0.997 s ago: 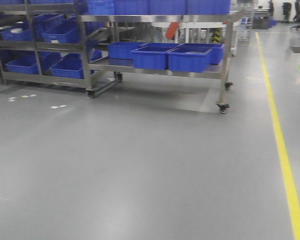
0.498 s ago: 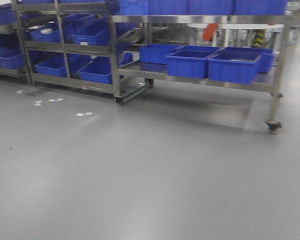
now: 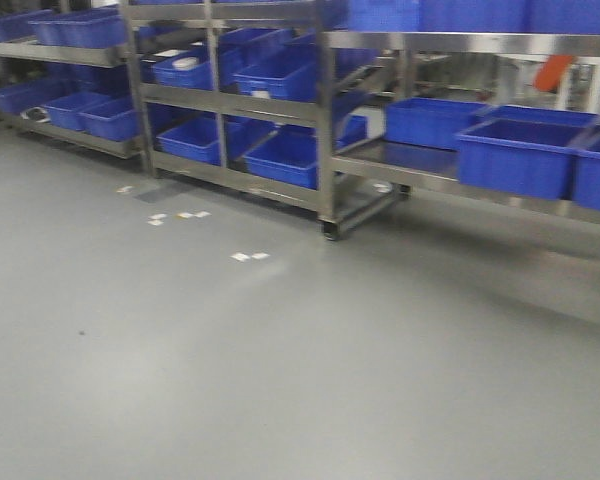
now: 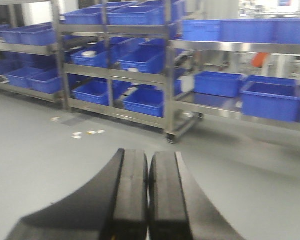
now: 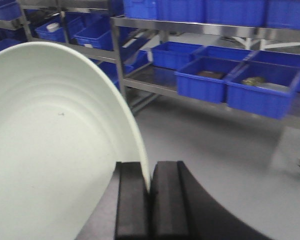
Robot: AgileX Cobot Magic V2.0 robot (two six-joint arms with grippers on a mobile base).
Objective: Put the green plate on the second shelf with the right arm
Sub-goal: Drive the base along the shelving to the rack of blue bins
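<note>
Both grippers are closed: right gripper (image 5: 150, 197) pinches the rim of the green plate (image 5: 55, 145), plate to its left; left gripper (image 4: 148, 192) pressed together, empty. Apparent step: transport. Next, keep turning left, away from the shelving rack (image 5: 190, 27) ahead.

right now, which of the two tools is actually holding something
The right tool: it is shut on the rim of the green plate. The left tool is shut as well, but it grips nothing.
</note>
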